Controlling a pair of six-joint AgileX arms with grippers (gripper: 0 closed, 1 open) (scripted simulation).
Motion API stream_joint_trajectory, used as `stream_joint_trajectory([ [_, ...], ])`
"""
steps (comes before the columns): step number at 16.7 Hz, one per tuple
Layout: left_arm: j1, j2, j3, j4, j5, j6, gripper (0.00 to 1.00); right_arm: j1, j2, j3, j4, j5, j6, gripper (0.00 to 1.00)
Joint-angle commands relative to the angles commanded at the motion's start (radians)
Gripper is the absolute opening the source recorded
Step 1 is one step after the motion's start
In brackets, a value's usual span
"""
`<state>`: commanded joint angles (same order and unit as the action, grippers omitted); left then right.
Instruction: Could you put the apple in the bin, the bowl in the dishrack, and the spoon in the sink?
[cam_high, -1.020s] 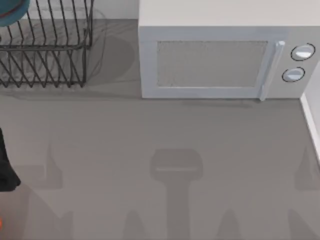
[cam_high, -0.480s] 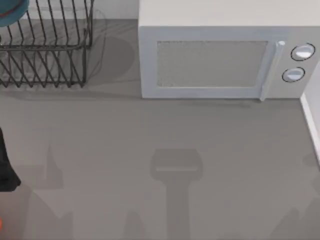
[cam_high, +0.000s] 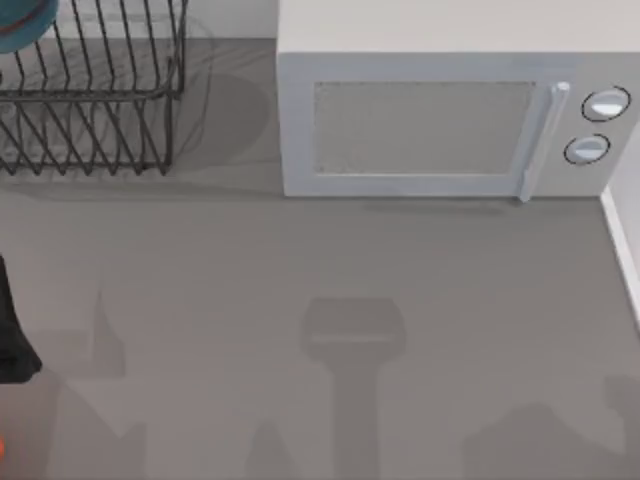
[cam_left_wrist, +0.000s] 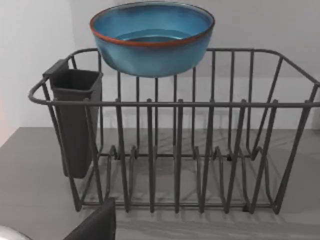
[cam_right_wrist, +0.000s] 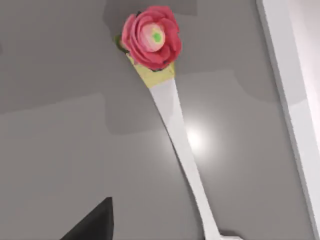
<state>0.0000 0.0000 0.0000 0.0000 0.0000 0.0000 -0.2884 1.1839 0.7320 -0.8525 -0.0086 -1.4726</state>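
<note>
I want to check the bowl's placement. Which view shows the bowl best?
The left wrist view: the whole bowl shows upright, at the top of the dishrack, beside its dark cutlery holder. The top view catches just a teal sliver at its upper left corner, above the rack's bars.

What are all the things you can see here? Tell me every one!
bowl: one, teal-blue with a reddish-brown rim, at the top of the dishrack; its edge also peeks in at the top view's top left corner.
dishrack: one, black wire, at the table's far left.
cutlery holder: one, dark, hanging on one end of the dishrack.
microwave: one, white with two round knobs, at the back of the table toward the right.
spoon: one, pale handle with a pink rose decoration at one end, lying flat on the grey surface.
table: one, grey.
robot parts: a dark piece at the lower edge of each wrist view, likely the pincer fingers.
</note>
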Motion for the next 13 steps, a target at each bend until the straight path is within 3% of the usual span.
stream_joint_trajectory([
  [6,0.000,0.000,0.000,0.000,0.000,0.000,1.00,-0.068,0.255,0.190,-0.178,0.004,-0.347,1.00],
  [13,0.000,0.000,0.000,0.000,0.000,0.000,1.00,-0.073,0.284,0.213,-0.197,0.004,-0.387,1.00],
])
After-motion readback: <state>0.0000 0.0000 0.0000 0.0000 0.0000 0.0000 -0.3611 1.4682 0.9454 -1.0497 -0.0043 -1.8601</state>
